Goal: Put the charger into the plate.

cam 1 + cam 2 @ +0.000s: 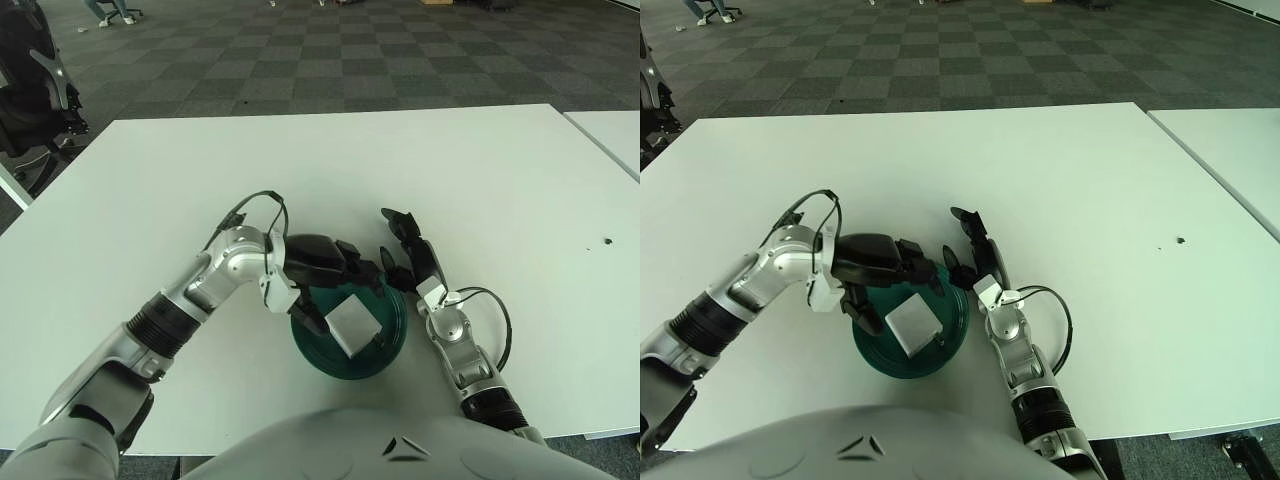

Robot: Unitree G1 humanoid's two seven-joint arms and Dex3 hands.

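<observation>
The white cube charger (352,325) lies tilted inside the dark green plate (388,345) near the table's front edge. My left hand (335,275) hovers over the plate's far left part. Its fingers (362,270) are spread just above the charger and its thumb (308,310) hangs down close beside the charger's left edge. I see a small gap between the fingers and the charger. My right hand (410,255) shows at the plate's right rim with its fingers spread and holding nothing. The charger also shows in the right eye view (912,327).
The white table (330,170) stretches far ahead and to both sides. A second white table (612,135) stands at the right. A small dark spot (607,241) marks the table at the far right. A black chair (30,80) stands beyond the table's left corner.
</observation>
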